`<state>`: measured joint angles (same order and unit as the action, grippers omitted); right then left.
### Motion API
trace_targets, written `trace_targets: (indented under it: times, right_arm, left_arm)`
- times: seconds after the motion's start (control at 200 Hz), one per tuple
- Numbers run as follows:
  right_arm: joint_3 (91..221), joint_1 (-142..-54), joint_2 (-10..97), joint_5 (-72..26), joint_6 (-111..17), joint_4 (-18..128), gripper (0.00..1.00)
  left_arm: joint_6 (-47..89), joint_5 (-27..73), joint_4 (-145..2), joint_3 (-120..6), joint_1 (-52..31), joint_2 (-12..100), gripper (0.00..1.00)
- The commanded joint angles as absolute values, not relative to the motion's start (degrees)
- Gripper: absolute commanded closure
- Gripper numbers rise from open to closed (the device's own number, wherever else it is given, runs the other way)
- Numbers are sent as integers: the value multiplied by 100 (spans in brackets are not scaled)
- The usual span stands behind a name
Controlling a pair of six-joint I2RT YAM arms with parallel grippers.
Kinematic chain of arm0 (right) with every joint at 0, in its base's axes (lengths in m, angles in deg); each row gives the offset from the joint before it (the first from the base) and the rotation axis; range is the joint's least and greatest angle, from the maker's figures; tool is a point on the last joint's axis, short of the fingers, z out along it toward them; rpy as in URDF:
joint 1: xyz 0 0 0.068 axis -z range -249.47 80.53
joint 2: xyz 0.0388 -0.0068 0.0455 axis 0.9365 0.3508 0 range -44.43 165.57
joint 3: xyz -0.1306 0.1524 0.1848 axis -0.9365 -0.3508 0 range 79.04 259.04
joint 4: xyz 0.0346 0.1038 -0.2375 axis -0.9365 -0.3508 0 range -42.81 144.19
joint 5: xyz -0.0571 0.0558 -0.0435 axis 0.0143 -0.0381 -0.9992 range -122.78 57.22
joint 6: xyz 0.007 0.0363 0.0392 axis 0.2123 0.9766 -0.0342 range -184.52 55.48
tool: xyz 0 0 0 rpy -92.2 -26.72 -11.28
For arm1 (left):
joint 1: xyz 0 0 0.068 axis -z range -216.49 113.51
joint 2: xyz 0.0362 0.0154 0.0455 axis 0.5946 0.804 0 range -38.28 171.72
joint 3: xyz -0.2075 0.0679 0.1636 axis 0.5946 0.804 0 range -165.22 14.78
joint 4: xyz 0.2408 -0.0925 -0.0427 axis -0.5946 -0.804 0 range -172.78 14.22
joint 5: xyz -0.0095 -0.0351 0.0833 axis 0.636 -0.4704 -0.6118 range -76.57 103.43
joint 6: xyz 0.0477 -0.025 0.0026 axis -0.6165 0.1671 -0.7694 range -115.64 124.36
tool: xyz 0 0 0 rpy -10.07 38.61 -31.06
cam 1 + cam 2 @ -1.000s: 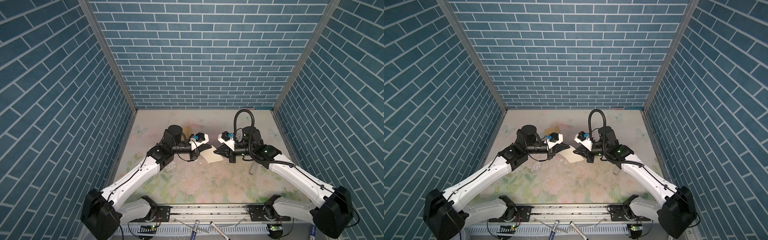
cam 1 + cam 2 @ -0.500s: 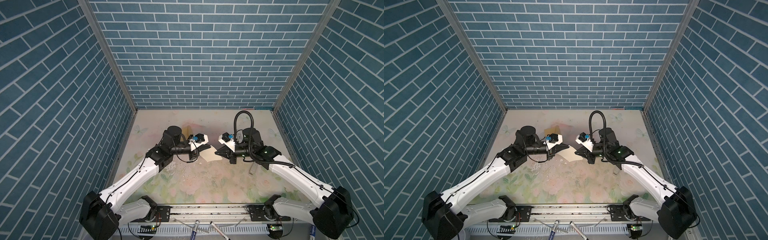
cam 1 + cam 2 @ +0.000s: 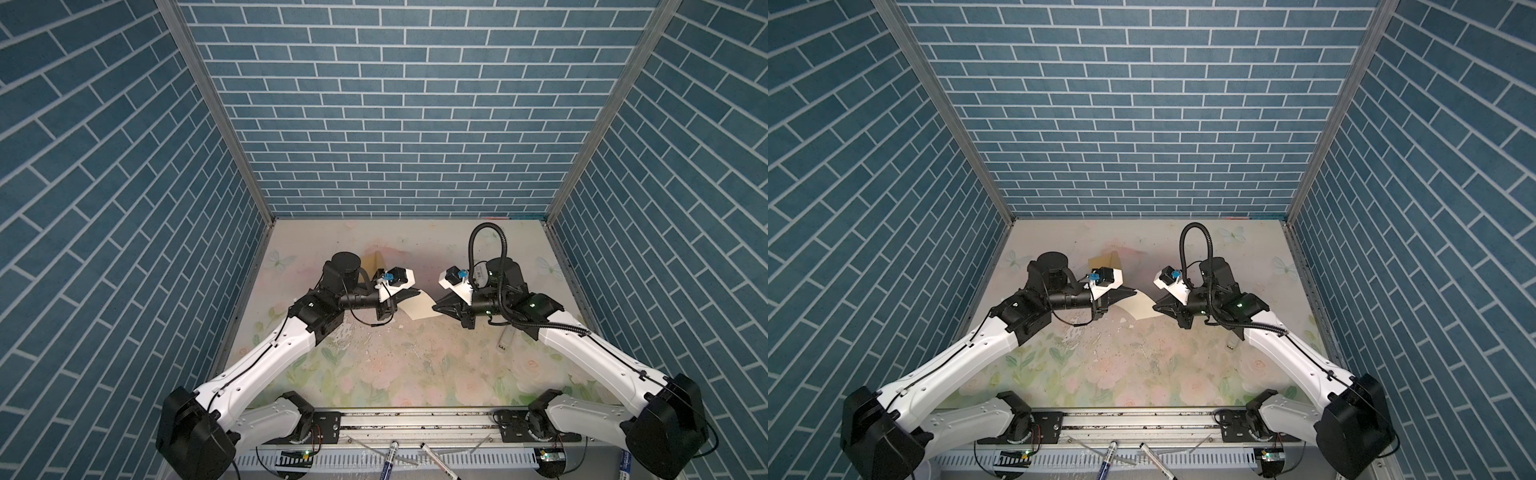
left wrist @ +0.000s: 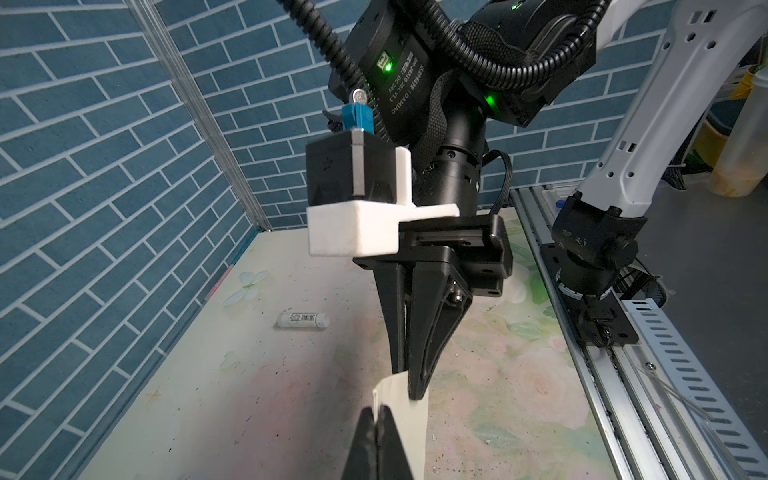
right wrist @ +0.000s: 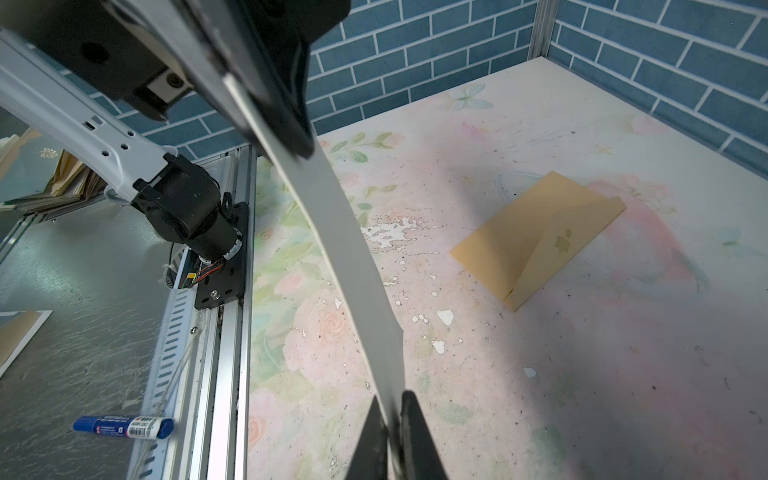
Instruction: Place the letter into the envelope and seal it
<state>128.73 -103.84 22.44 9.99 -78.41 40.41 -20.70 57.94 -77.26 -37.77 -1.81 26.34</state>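
The letter (image 3: pixel 420 306) is a cream sheet held above the table between both grippers, also seen in a top view (image 3: pixel 1138 308). My left gripper (image 4: pixel 376 415) is shut on one edge of the letter (image 4: pixel 409 419). My right gripper (image 5: pixel 390 409) is shut on the opposite edge, and the letter (image 5: pixel 345 249) bows edge-on between the two. In both top views the left gripper (image 3: pixel 405 294) and right gripper (image 3: pixel 436 307) face each other at mid-table. The golden-tan envelope (image 5: pixel 540 237) lies flat on the table behind them, flap folded over. It is partly hidden by the left arm in both top views (image 3: pixel 1105 262).
A white glue stick (image 4: pixel 303 320) lies on the table under the right arm, also visible in a top view (image 3: pixel 503 338). A blue marker (image 5: pixel 124 426) and other pens (image 3: pixel 390 453) lie by the front rail. Blue brick walls enclose three sides.
Both grippers keep hold of the letter. The left gripper has drifted slightly to the left; little else differs.
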Motion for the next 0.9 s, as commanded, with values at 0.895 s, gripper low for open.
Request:
trace_targets:
  times: [0.895]
  right_arm:
    - [12565, -10330, 2114, 693, -8098, 3956, 90]
  left_arm:
    - [-1752, 5499, -7375, -3555, -239, 2500, 100]
